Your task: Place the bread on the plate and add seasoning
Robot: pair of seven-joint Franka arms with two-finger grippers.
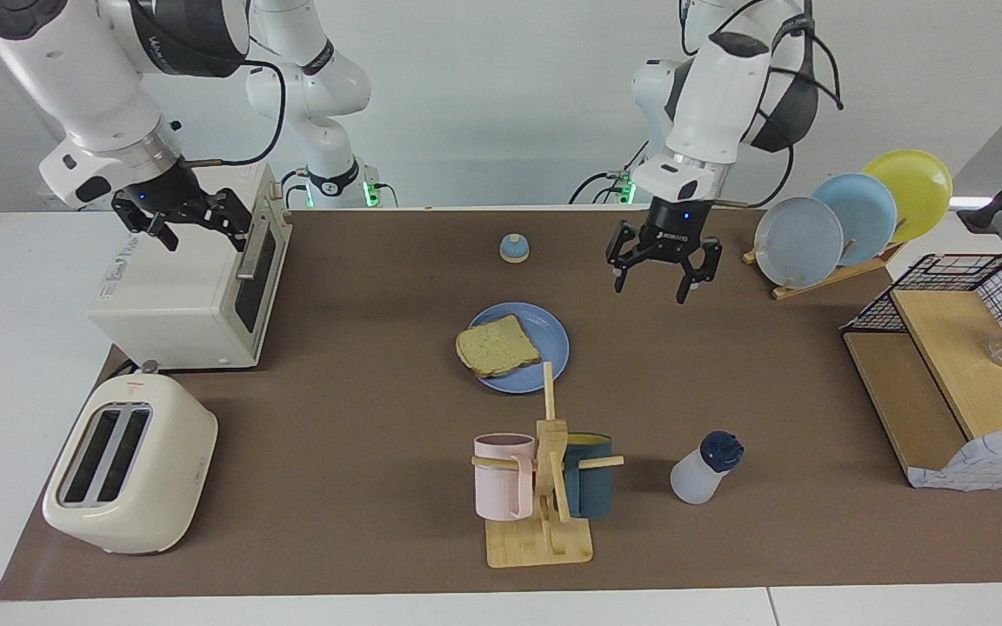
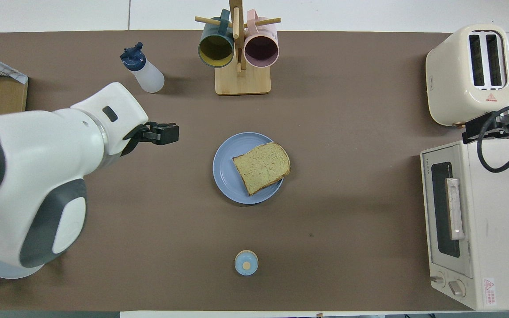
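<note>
Resting on the blue plate (image 1: 553,343) in the middle of the worktop (image 1: 362,391), the bread (image 1: 497,345) sits ready for seasoning. The seasoning bottle (image 1: 705,468) stands upright beside the mug rack (image 1: 544,487), apart from the plate and free of any grip. The left tool (image 1: 663,271) hangs open and empty above the worktop between the plate and the plate rack (image 1: 849,222). The right tool (image 1: 183,217) waits open over the toaster oven (image 1: 179,291), clear of the work.

this was a robot lab staged as a kitchen: a papered table (image 1: 362,365), toaster (image 1: 130,474), oven (image 1: 192,291), plain white walls
</note>
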